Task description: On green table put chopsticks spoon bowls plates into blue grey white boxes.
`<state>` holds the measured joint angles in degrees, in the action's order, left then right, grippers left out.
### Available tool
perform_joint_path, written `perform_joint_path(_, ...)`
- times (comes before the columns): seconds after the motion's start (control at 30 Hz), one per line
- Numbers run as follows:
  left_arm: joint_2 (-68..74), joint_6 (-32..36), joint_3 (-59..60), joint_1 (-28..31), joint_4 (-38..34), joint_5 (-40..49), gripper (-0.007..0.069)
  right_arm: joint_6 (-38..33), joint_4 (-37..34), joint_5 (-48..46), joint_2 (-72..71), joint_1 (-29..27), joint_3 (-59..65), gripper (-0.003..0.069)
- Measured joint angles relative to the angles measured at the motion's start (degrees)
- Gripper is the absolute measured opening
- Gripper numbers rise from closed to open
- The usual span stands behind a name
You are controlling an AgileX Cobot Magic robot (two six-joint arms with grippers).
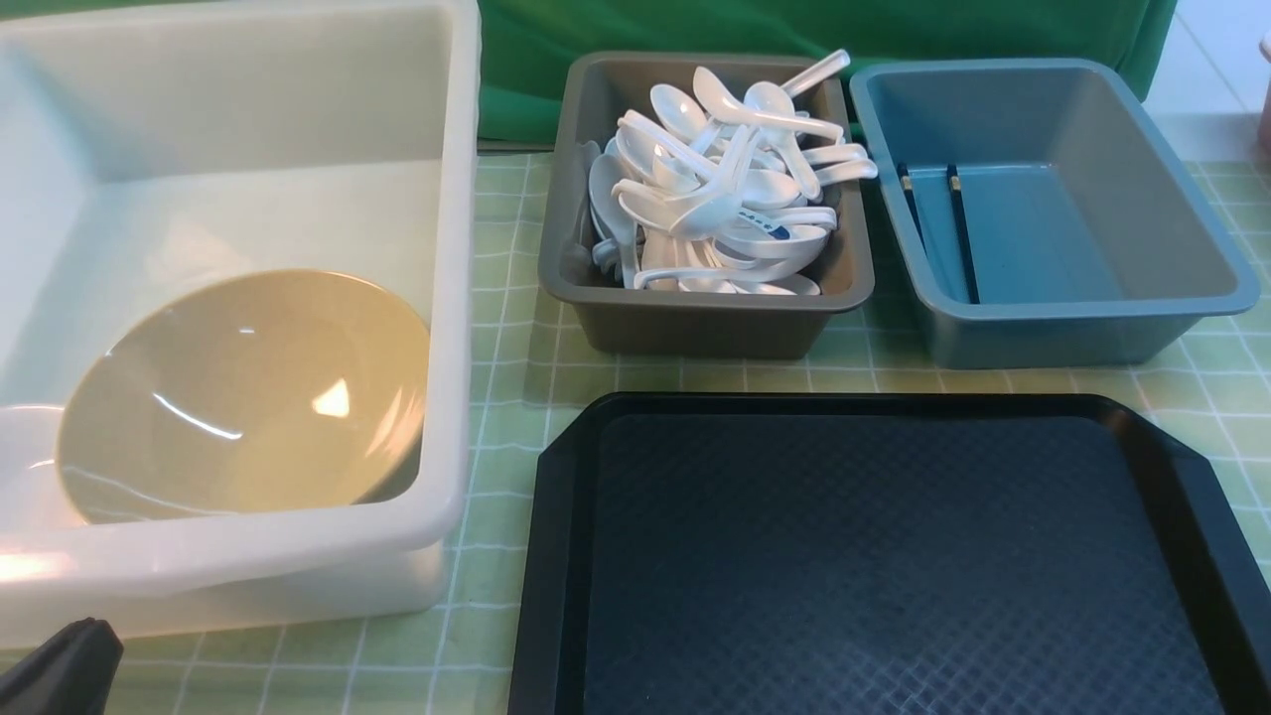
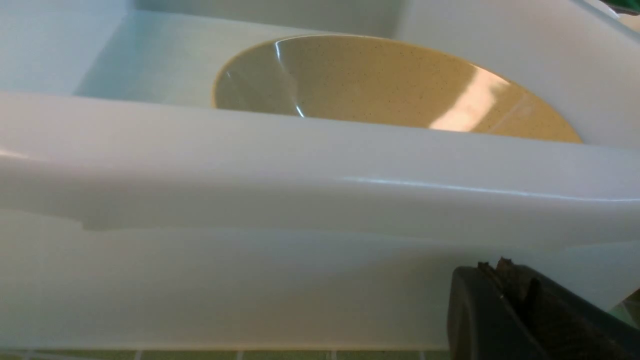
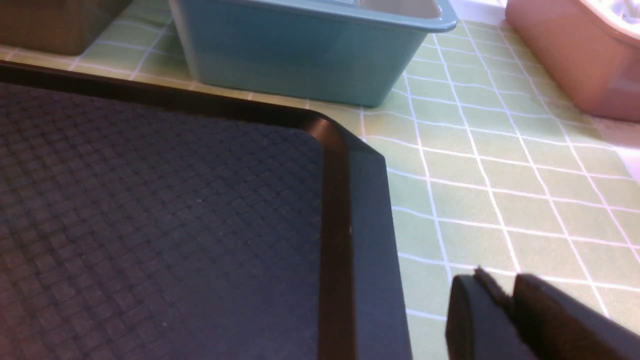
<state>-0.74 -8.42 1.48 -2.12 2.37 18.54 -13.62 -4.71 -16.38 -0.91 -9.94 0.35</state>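
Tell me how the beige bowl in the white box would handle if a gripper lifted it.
The beige bowl looks stiff, and its glossy glare suggests slippery walls. It leans tilted against the white box wall, so a nudge would probably rock or slide it.

No readable text, label, brand or number appeared in any view.

The only mark that might be lettering was a small dark blue patch on one white spoon [image 1: 773, 231] in the heap inside the grey box [image 1: 596, 298], too small and blurred to tell whether it was lettering or a pattern. The two dark chopsticks [image 1: 961, 233] in the blue box [image 1: 1092, 328] bore short pale bands near their far ends, plain and without characters.
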Motion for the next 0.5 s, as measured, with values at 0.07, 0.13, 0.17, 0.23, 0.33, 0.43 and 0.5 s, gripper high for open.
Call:
perform_joint_path(0.07,0.0,0.0,0.0,0.0,0.0,0.0,-0.0002,0.0,0.0,0.0,0.0,0.0,0.0,0.0119)
perform_joint_path(0.13,0.0,0.0,0.0,0.0,0.0,0.0,-0.0002,0.0,0.0,0.0,0.0,0.0,0.0,0.012)
perform_joint_path(0.17,0.0,0.0,0.0,0.0,0.0,0.0,-0.0002,0.0,0.0,0.0,0.0,0.0,0.0,0.0122)
perform_joint_path(0.23,0.0,0.0,0.0,0.0,0.0,0.0,-0.0002,0.0,0.0,0.0,0.0,0.0,0.0,0.0124)
perform_joint_path(0.33,0.0,0.0,0.0,0.0,0.0,0.0,-0.0002,0.0,0.0,0.0,0.0,0.0,0.0,0.0127)
perform_joint_path(0.43,0.0,0.1,0.0,0.0,0.0,0.0,-0.0002,0.0,0.0,0.0,0.0,0.0,0.0,0.013)
perform_joint_path(0.5,0.0,0.1,0.0,0.0,0.0,0.0,-0.0002,0.0,0.0,0.0,0.0,0.0,0.0,0.0132)
